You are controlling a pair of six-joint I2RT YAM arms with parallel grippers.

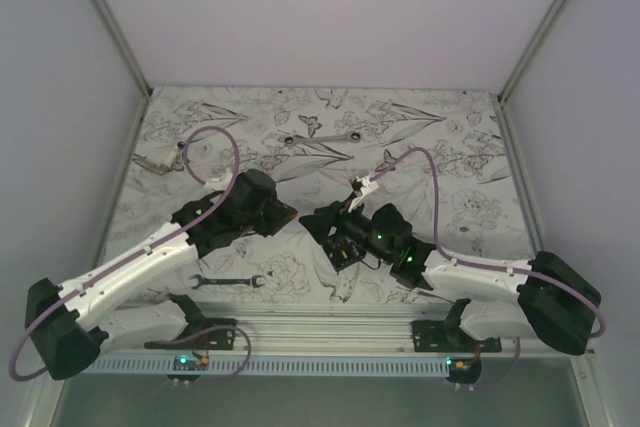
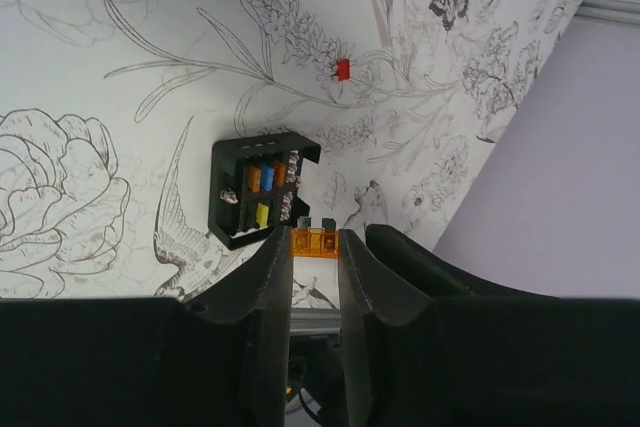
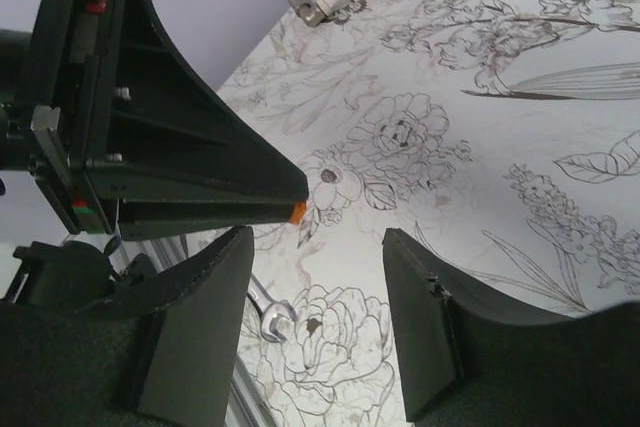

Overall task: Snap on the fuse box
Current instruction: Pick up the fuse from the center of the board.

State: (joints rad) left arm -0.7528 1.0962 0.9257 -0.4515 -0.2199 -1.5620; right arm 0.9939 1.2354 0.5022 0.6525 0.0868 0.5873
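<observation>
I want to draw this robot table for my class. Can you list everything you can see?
small black square plastic fuse box: 1, black with orange, blue and yellow fuses inside, on the cloth ahead of the left claw
small orange plastic fuse: 1, orange, pinched in the left claw
tiny red plastic piece: 1, red, loose on the cloth beyond the box
metal wrenches: 2, silver and black, one near the left arm's base, one far middle
silver metal tool: 1, silver, far left, kind unclear
flower-printed cloth: 1, white with black drawings, covering the table
left claw: 1, black, shut on the fuse
right claw: 1, black, open, empty
</observation>
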